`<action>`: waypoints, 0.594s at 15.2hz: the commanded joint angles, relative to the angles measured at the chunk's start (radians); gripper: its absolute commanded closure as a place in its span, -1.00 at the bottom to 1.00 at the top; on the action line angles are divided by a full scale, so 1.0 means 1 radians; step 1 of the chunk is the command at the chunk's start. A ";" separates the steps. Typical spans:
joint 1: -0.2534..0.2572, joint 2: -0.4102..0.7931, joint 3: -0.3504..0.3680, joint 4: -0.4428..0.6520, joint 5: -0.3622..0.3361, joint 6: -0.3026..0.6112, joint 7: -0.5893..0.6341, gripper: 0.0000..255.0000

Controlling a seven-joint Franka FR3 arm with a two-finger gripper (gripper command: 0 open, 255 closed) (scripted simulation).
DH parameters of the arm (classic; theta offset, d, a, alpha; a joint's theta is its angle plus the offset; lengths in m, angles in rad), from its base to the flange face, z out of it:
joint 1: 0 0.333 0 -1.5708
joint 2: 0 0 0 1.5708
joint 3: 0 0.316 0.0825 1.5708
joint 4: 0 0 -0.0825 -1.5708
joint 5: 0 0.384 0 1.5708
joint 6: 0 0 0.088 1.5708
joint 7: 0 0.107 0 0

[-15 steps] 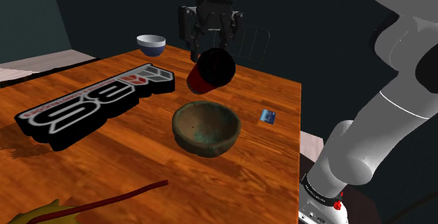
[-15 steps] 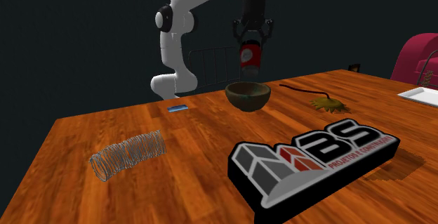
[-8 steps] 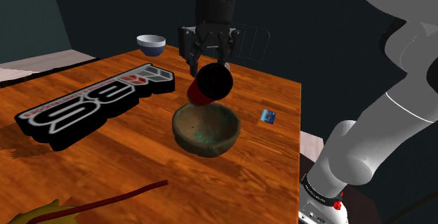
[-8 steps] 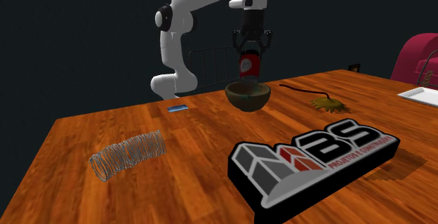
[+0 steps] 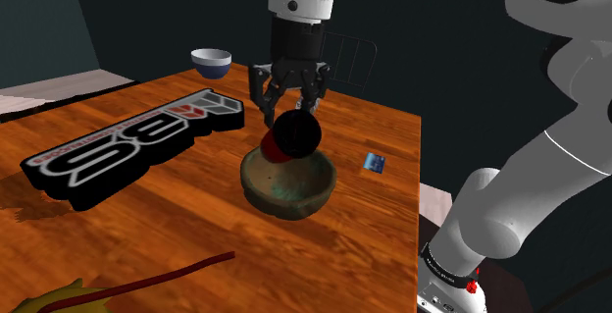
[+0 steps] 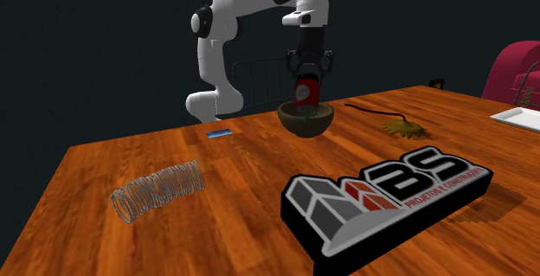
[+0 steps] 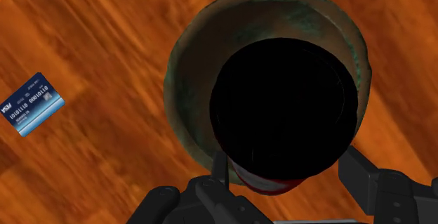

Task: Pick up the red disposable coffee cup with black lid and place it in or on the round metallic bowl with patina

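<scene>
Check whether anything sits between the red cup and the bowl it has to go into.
Nothing visible does. The red cup hangs right over the bowl's open mouth, its black lid facing up, and the bowl's inside around the lid is bare. The blue card lies on the table, well off to the side.

Shows glossy white, rounded links along the arm [image 5: 510,213], split by dark joint bands. Ends in an all-black gripper [image 5: 292,117] with angular fingers. Carries a small red spot, perhaps a button, at the shoulder frame's lower right.
</scene>
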 commanded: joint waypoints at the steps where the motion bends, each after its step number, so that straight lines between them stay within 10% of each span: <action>1: 0.000 -0.001 0.000 -0.006 0.000 0.006 0.000 1.00; 6: 0.000 0.000 0.000 -0.006 0.000 0.006 0.000 1.00; 7: 0.000 0.000 0.000 -0.006 0.000 0.006 0.000 -1.00; 9: 0.000 0.000 0.000 -0.006 0.000 0.006 0.000 -1.00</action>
